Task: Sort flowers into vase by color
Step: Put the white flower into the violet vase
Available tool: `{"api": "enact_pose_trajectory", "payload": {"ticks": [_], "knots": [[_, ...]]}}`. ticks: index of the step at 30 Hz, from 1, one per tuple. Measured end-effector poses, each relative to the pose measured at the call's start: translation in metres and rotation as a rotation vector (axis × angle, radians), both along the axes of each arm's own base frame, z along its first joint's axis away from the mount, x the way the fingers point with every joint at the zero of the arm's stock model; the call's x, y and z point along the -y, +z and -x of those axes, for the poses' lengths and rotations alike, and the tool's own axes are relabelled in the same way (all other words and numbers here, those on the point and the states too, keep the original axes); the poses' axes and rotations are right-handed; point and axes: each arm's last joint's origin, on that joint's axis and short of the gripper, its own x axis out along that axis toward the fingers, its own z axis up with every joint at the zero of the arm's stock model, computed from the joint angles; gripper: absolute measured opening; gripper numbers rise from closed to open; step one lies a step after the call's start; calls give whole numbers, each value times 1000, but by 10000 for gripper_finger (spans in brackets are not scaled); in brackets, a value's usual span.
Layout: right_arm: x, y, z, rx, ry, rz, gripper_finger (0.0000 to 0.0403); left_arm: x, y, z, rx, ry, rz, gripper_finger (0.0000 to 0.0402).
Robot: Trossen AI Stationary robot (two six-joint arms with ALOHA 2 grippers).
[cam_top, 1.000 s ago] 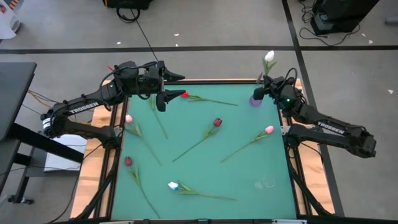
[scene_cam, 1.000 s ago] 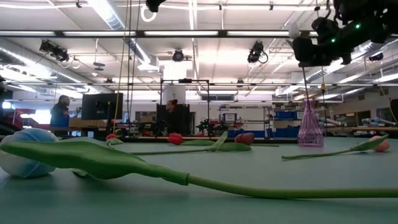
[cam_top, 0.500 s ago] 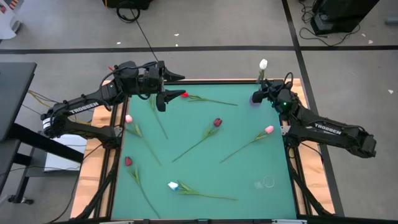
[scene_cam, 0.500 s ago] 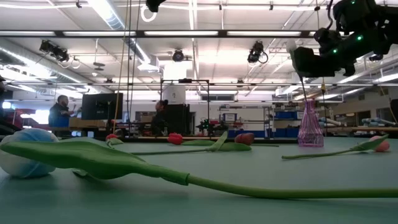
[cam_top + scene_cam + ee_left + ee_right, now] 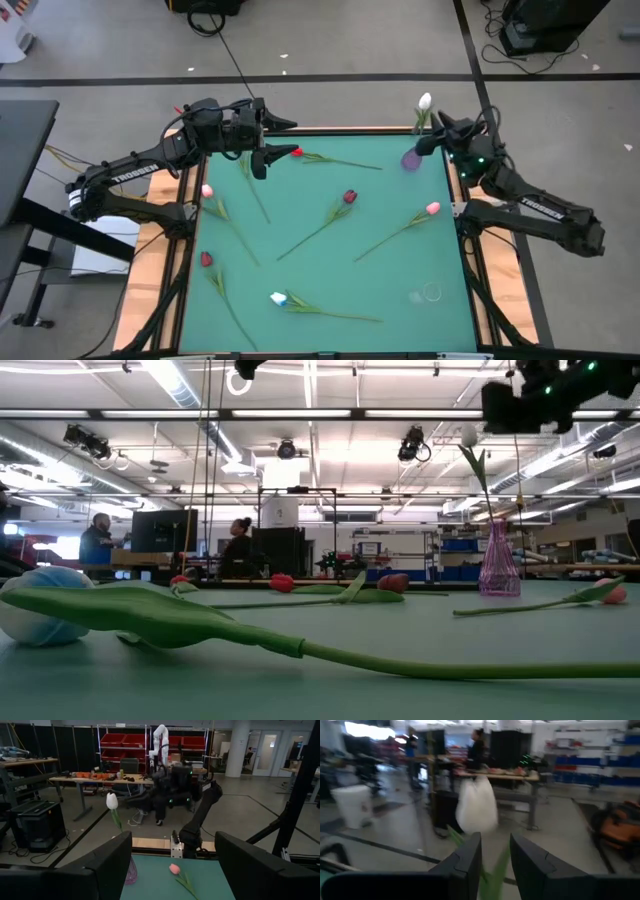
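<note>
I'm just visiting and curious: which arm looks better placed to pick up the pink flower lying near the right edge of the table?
Probably the right arm. Its gripper hangs by the purple vase, near the pink flower. The left gripper hovers over the far-left corner, farther off.

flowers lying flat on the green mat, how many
7: red by the left gripper, one with its head hidden under that gripper, dark red mid-mat, pink right, pink left, red lower left, white near edge.
</note>
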Motion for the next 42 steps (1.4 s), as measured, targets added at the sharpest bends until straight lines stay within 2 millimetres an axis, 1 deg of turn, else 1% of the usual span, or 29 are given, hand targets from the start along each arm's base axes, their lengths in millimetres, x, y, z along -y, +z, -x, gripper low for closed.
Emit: {"api": "enact_pose_trajectory", "payload": {"ticks": [4, 8, 12, 16, 18, 25, 29, 32, 34, 38, 42], "knots": [[-8, 19, -1, 38, 151, 8, 110, 0, 0, 0, 0, 0, 0, 291], [-17, 27, -8, 104, 396, -26, 110, 0, 0, 0, 0, 0, 0, 291], [-24, 23, -21, 136, 644, -105, 110, 0, 0, 0, 0, 0, 0, 291], [-30, 16, -41, 109, 817, -179, 110, 0, 0, 0, 0, 0, 0, 291], [-33, 11, -54, 97, 878, -213, 108, 0, 0, 0, 0, 0, 0, 291], [-48, 1, -101, 187, 988, -289, 107, 0, 0, 0, 0, 0, 0, 291], [-62, -14, -125, 228, 1023, -401, 107, 0, 0, 0, 0, 0, 0, 291], [-76, -26, -138, 224, 1057, -486, 107, 0, 0, 0, 1, 0, 0, 291], [-86, -33, -148, 195, 1077, -546, 107, 0, 0, 0, 3, 0, -2, 291], [-110, -35, -170, 118, 1103, -639, 106, 0, 1, 0, 10, 0, -4, 291], [-135, -36, -194, -51, 1067, -685, 106, 0, 1, 0, 10, 0, -4, 291]]}}
